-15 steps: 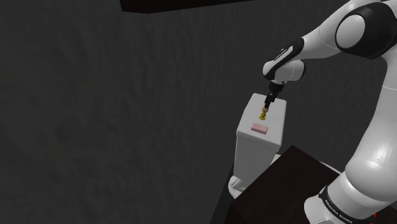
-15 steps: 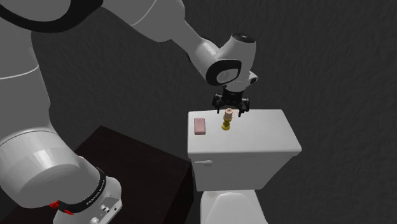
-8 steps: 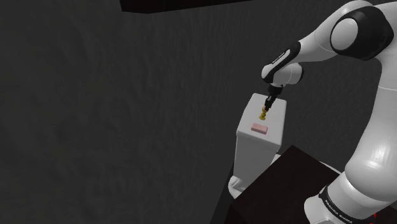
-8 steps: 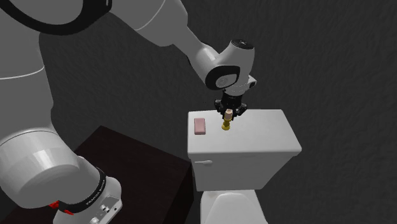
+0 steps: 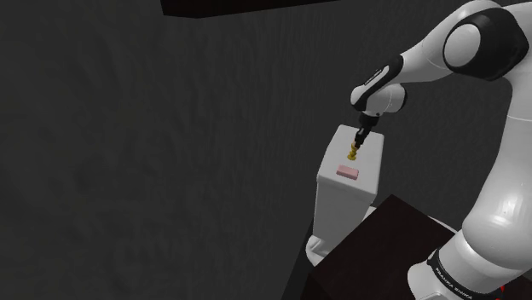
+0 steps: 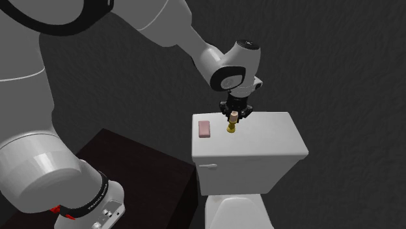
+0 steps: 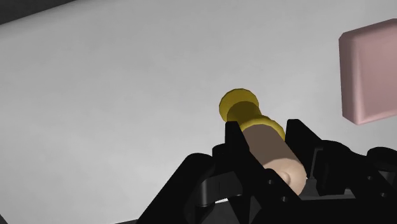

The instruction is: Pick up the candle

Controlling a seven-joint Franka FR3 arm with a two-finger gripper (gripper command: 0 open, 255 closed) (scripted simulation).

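Second exterior view, read from nine o'clock across: the dark brown box stand (image 6: pixel 140 159), then the white toilet tank lid (image 6: pixel 280 140) carrying a flat pink rectangular block (image 6: pixel 204 129), and at that block's three o'clock the tan cylindrical candle (image 6: pixel 231 123), upright on its round yellow foot. The all-black two-finger gripper (image 6: pixel 234 114) hangs at the candle's twelve o'clock, pointing down so its fingers (image 7: pixel 234 143) flank the tan shaft. They look clenched on it. The foot rests on the lid, so the lift looks not yet done.

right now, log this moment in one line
gripper shut on candle | candle upright on toilet tank lid, not lifted | pink block apart
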